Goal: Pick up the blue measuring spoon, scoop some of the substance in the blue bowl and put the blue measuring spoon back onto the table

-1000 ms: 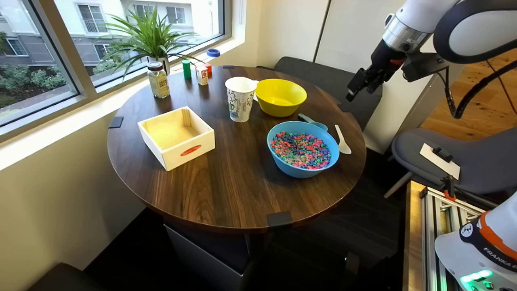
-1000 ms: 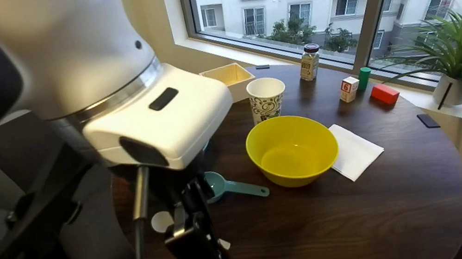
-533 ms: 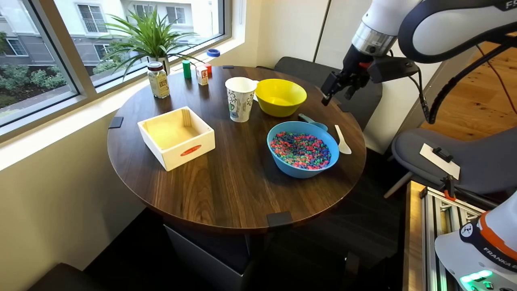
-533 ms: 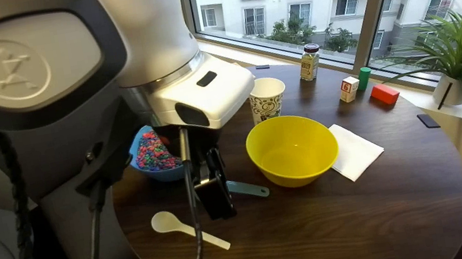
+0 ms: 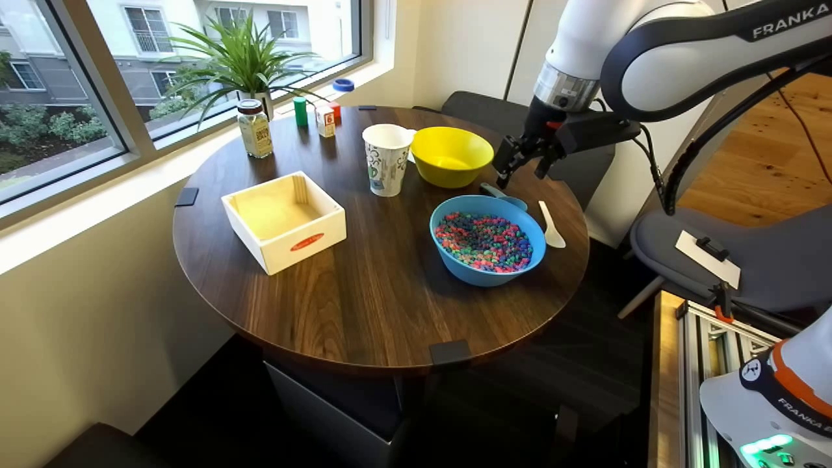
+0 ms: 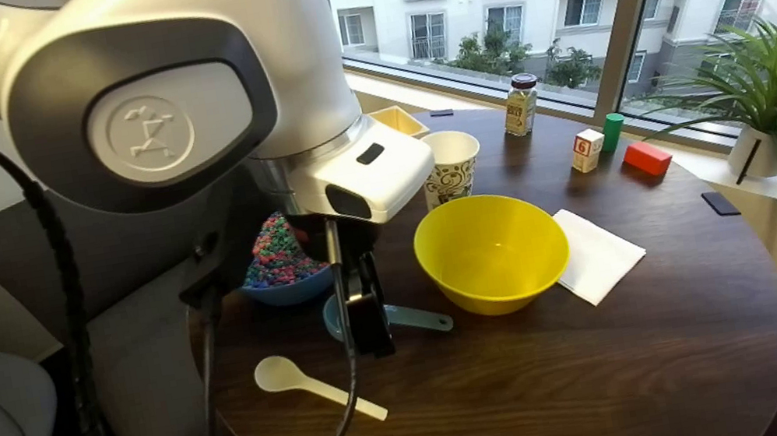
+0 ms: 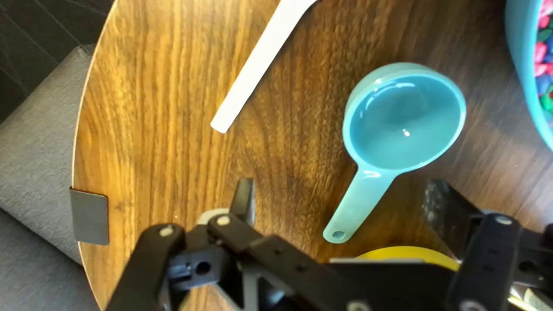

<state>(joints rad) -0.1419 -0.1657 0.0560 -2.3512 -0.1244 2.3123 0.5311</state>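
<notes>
The blue measuring spoon (image 7: pixel 406 125) lies on the dark brown table (image 5: pixel 364 305), cup up and empty, between the blue bowl and the yellow bowl. It also shows in both exterior views (image 5: pixel 515 202) (image 6: pixel 417 318). My gripper (image 7: pixel 340 194) is open and empty above it; in the wrist view the spoon's handle lies between the two spread fingers. In an exterior view the gripper (image 5: pixel 522 174) hangs over the spoon's handle end. The blue bowl (image 5: pixel 481 277) holds the multicoloured substance (image 5: pixel 484 244); a slice of the bowl (image 7: pixel 523 56) shows in the wrist view.
A yellow bowl (image 5: pixel 448 174) stands close to the spoon's handle. A pale spoon (image 7: pixel 259 60) lies beside it, near the table edge. A paper cup (image 5: pixel 386 170), a wooden box (image 5: pixel 305 244), a jar (image 5: pixel 256 133) and a white napkin (image 6: pixel 600 254) are also on the table.
My gripper has moved in over the table and down toward the blue measuring spoon. The objects on the table have not moved.
</notes>
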